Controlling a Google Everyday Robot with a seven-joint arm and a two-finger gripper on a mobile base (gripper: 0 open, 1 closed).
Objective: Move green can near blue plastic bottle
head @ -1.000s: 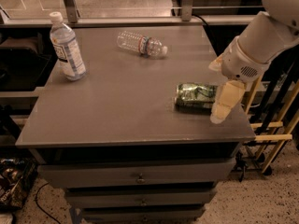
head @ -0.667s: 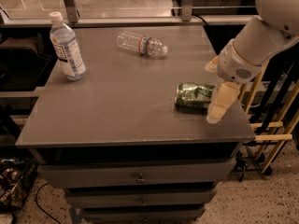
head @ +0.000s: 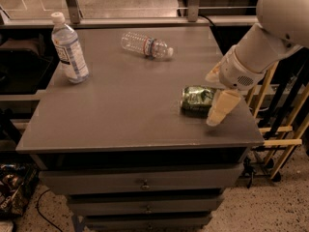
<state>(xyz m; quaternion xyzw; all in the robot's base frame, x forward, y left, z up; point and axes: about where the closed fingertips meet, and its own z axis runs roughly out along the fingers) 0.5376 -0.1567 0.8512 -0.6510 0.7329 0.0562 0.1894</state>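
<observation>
The green can [head: 195,100] lies on its side near the right front of the grey table [head: 120,115]. My gripper [head: 213,100] is at the can's right end, open, with one cream finger [head: 220,109] in front of the can and the other behind it. The can rests on the table. The blue plastic bottle [head: 70,49], with a white cap and a white-and-blue label, stands upright at the far left of the table, well away from the can.
A clear bottle with a red-banded label [head: 146,45] lies on its side at the back middle. The table has drawers [head: 145,183] below. Wooden poles [head: 282,134] lean to the right of the table, and a rail runs behind it.
My gripper has shifted a little to the left, closer onto the can's right end. The can and both bottles have not moved.
</observation>
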